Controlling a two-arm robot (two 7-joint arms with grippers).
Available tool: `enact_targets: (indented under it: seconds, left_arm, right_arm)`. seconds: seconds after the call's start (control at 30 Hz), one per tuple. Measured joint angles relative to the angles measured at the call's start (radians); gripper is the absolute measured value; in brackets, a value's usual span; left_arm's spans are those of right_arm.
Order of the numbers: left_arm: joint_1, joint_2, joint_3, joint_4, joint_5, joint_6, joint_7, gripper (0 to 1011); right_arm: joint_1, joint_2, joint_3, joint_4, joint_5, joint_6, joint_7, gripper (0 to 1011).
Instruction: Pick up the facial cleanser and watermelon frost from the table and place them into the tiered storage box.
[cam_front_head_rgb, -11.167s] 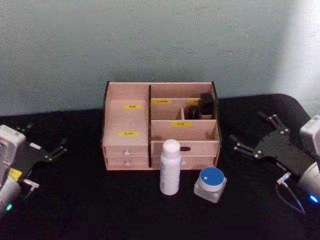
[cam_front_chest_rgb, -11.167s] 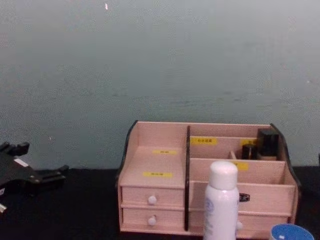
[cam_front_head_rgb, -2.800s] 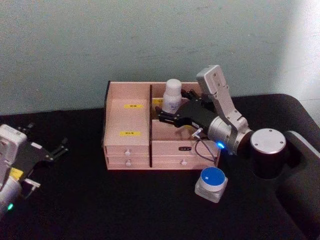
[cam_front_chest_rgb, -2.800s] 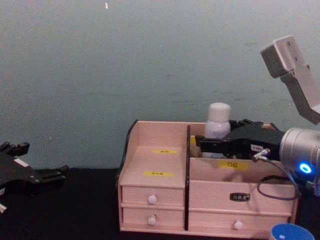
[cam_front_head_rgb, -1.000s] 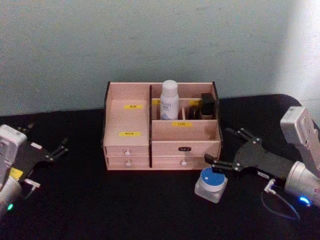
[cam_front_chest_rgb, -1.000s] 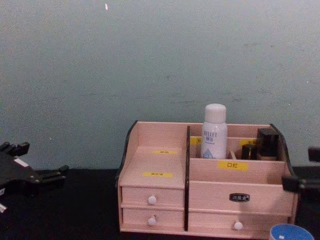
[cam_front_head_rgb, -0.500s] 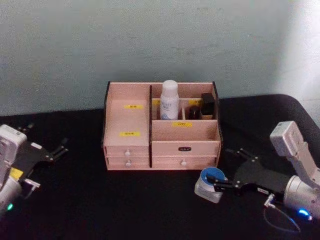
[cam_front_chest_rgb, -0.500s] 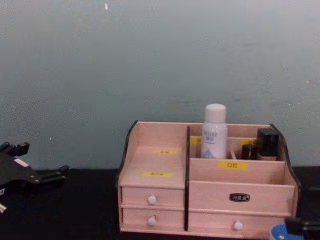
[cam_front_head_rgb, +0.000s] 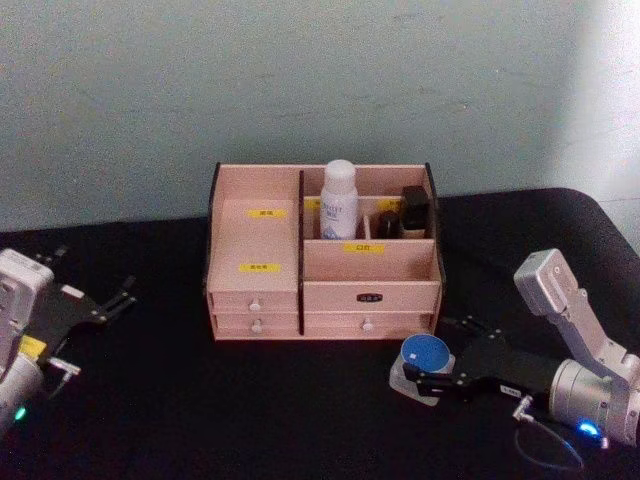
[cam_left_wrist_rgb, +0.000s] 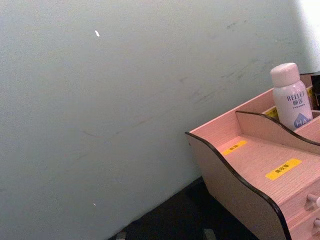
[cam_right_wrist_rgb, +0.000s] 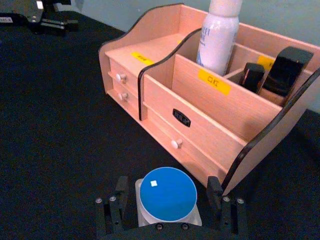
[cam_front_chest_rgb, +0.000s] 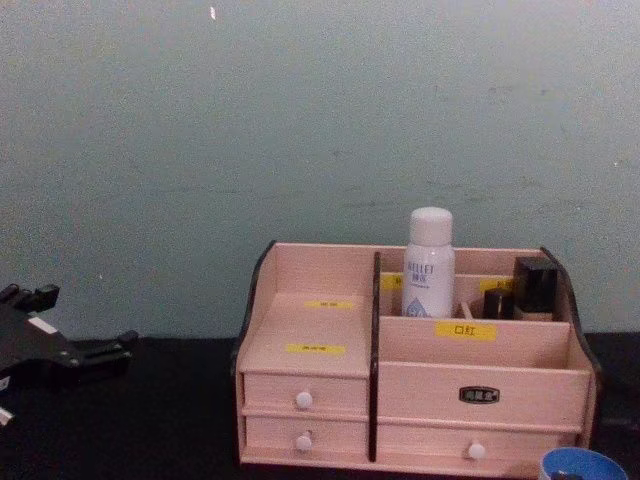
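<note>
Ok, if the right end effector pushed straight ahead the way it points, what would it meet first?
The watermelon frost, sitting between the open fingers of the right end effector. Beyond it, probably the tiered storage box, at its lower front, though depth is unclear.

I see a plain, pale grey-green wall (cam_front_head_rgb: 300, 80) rising behind a black-covered table (cam_front_head_rgb: 180, 410); the wall looks brighter, almost white, at its far right.

Facial cleanser (cam_front_head_rgb: 339, 200) seen upright in rear compartment of tiered storage box (cam_front_head_rgb: 255, 290). Watermelon frost (cam_front_head_rgb: 424, 353) flanked by spread fingers of right gripper (cam_front_head_rgb: 430, 348). Left gripper (cam_front_head_rgb: 95, 280) parked far left.
</note>
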Motion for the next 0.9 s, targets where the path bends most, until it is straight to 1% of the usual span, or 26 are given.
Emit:
enact_targets:
  seconds: [0.37, 0.9]
  left_arm:
    - [0.0, 0.0, 0.0, 0.0, 0.0, 0.0, 0.0, 1001]
    - [0.0, 0.0, 0.0, 0.0, 0.0, 0.0, 0.0, 1002]
  right_arm:
    - [0.016, -0.003, -0.02, 0.025, 0.008, 0.019, -0.004, 1000]
    - [0.027, -0.009, -0.029, 0.045, 0.019, 0.032, -0.014, 1000]
